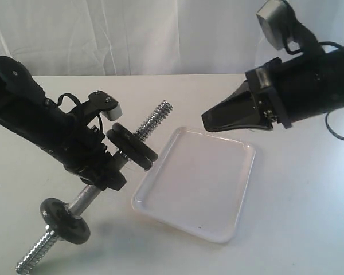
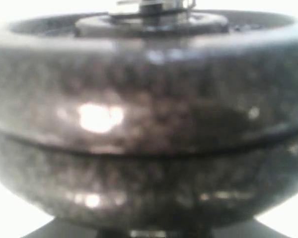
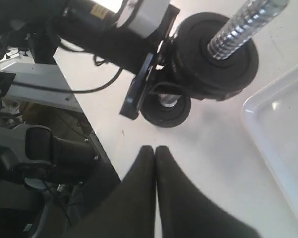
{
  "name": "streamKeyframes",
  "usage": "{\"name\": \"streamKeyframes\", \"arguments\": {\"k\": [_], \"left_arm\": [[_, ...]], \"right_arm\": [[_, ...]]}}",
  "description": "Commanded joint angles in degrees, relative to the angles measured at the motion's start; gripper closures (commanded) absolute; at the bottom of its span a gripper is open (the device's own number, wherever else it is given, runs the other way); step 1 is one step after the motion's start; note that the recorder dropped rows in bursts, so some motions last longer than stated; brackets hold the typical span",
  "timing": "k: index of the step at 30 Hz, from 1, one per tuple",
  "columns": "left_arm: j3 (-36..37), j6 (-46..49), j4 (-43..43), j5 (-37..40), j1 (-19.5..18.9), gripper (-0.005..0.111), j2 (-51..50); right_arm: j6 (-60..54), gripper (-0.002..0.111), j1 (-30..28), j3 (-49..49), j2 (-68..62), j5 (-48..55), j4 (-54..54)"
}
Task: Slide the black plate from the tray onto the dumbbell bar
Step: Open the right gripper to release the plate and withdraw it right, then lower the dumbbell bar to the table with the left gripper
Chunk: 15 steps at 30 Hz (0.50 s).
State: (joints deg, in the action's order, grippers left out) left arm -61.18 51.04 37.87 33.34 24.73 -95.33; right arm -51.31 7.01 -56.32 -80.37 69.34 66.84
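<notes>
Black plate sits on the dumbbell bar against a second disc, left gripper clamping the bar; the right wrist view shows the right gripper pinched shut.

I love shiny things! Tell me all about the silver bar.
The dumbbell bar is a shiny chrome rod, threaded at both ends, smooth in the middle. It slants, upper end toward the tray. The left gripper clamps its middle. Two stacked black discs sit near the upper end, a single black disc near the lower.
</notes>
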Motion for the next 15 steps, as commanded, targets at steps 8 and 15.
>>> {"name": "streamKeyframes", "arguments": {"k": [8,15], "left_arm": [[-2.55,-0.14,13.10,-18.59,0.02,0.107,-1.31],[-10.49,-1.53,13.10,-21.04,0.02,0.107,-6.90]], "right_arm": [[-0.89,0.108,-0.20,14.68,17.65,-18.18,-3.68],[-0.89,0.108,-0.20,18.33,17.94,-24.82,-3.68]]}}
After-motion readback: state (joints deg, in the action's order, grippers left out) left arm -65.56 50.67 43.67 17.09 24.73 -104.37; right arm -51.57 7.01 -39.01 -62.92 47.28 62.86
